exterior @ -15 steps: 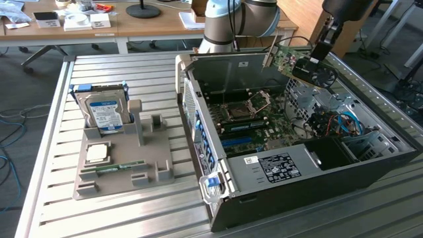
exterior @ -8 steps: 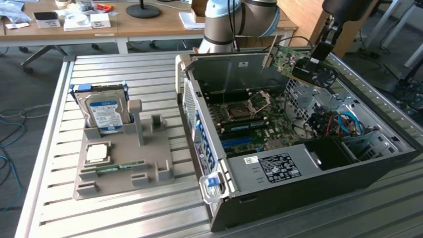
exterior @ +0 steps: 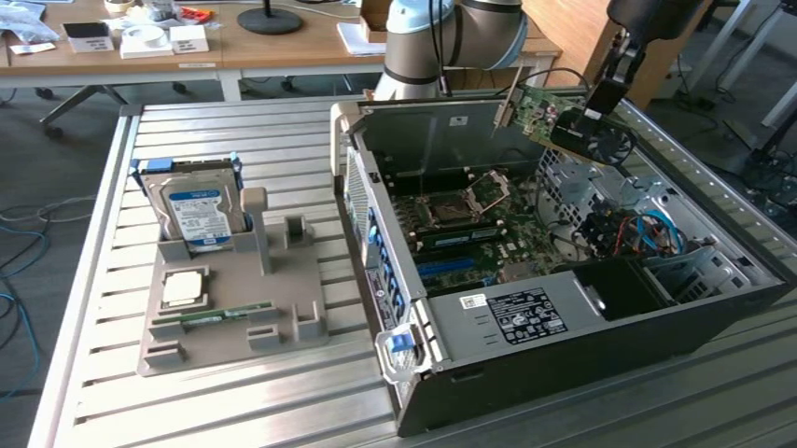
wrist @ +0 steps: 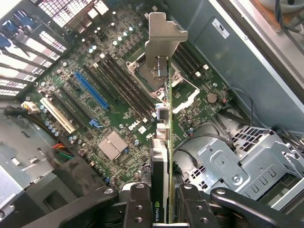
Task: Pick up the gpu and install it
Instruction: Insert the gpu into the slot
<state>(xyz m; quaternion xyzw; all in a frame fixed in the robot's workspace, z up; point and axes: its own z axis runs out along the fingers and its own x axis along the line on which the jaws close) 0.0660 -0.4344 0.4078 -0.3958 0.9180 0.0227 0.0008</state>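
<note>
1. The gpu (exterior: 566, 117) is off the table and in the air above the open computer case (exterior: 561, 373). It is tilted, with its black fan facing the exterior camera and its silver bracket (wrist: 161, 42) at the end away from the gripper.
2. The gripper (exterior: 607, 98) is closed on the gpu. In the wrist view its fingers (wrist: 137, 209) clamp the card from both faces at the fan end, and the card is seen edge-on between them.
3. From the wrist view, the card hangs over the motherboard (wrist: 118, 99), roughly above the CPU socket (exterior: 468, 201) and the memory slots. It touches no slot. The blue expansion slot (wrist: 90, 90) and its neighbours lie off to one side of the card's edge.
4. Judged from this, the pick-up is done and the carry to the case is under way. The install itself is not yet begun.
5. Seating the card calls for bringing its connector edge square and parallel over an expansion slot, with the bracket toward the case's rear openings. It then needs a straight press down, and any tilt would likely make it jam.
6. Further out on the table (exterior: 249, 401), a gray holder (exterior: 224, 336) carries the hard drive (exterior: 200, 210) upright and a slim RAM stick (exterior: 224, 315) lying flat. Both are well apart from the gripper.
</note>
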